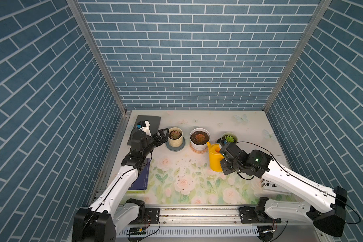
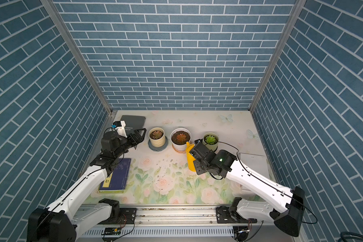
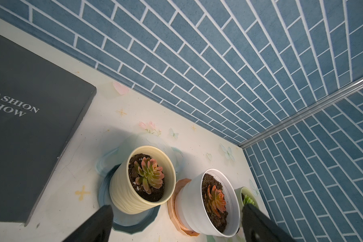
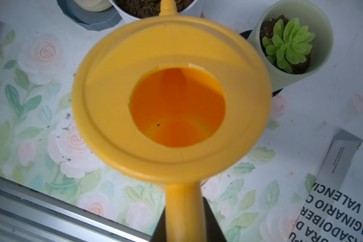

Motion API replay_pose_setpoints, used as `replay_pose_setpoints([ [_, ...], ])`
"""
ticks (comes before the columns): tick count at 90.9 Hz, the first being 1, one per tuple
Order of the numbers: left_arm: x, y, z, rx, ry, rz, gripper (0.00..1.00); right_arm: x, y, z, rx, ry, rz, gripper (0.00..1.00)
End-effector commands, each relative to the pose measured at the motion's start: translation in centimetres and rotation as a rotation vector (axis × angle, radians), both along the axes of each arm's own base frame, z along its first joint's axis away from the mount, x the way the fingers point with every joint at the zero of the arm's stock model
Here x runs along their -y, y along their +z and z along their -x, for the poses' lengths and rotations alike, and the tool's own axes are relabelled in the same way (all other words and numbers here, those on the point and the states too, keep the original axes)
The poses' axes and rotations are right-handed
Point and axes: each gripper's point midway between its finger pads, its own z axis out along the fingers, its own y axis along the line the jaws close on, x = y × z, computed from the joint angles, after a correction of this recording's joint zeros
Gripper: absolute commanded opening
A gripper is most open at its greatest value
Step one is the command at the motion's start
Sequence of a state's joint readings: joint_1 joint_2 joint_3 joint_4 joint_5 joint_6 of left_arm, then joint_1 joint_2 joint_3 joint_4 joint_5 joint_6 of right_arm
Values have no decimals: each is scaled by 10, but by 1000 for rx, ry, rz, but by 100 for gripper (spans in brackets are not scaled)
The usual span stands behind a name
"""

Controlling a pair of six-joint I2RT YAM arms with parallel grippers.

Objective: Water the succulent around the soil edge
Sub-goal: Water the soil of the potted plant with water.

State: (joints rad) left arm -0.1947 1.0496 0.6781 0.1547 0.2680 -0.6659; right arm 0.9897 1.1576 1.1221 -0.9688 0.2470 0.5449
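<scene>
Gripping the can (image 4: 113,94) by its handle (image 4: 183,201), your right gripper (image 4: 184,220) is clamped tight; that smooth plastic looks light and stiff, so it may swivel in the jaws when you tilt. The succulent (image 1: 175,134) sits in the cream pot (image 1: 175,143) at the row's left end, past the white pot (image 1: 199,145) from the can; its soil edge (image 3: 153,196) is narrow and loose. Your left gripper (image 1: 163,134) hangs spread and empty just beside the cream pot

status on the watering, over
Right hand shut on yellow plastic watering can, left hand open. Reddish-green succulent in cream ribbed pot: can not over it. Wide white pot between them.
</scene>
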Motion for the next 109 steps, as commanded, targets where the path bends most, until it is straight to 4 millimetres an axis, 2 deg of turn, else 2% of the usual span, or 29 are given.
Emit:
replay_pose_setpoints([
  [1, 2, 6, 0, 21, -12, 1, 100, -20, 18, 0, 28, 47, -39, 0],
  [17, 2, 6, 1, 22, -10, 1, 100, -46, 27, 1, 35, 107, -67, 0],
  [27, 1, 8, 1, 25, -5, 1, 100, -69, 29, 0, 28, 174, -89, 0],
  [46, -2, 14, 3, 39, 7, -7, 100, -117, 24, -3, 11, 299, -113, 0],
  [66, -2, 18, 4, 52, 7, -3, 100, -153, 13, -9, -14, 365, -144, 0],
  [94, -4, 22, 6, 63, 17, -4, 100, -184, 9, -26, -3, 367, -151, 0],
  [109, -5, 21, 6, 59, 24, -6, 100, -193, 4, -34, 2, 348, -158, 0],
])
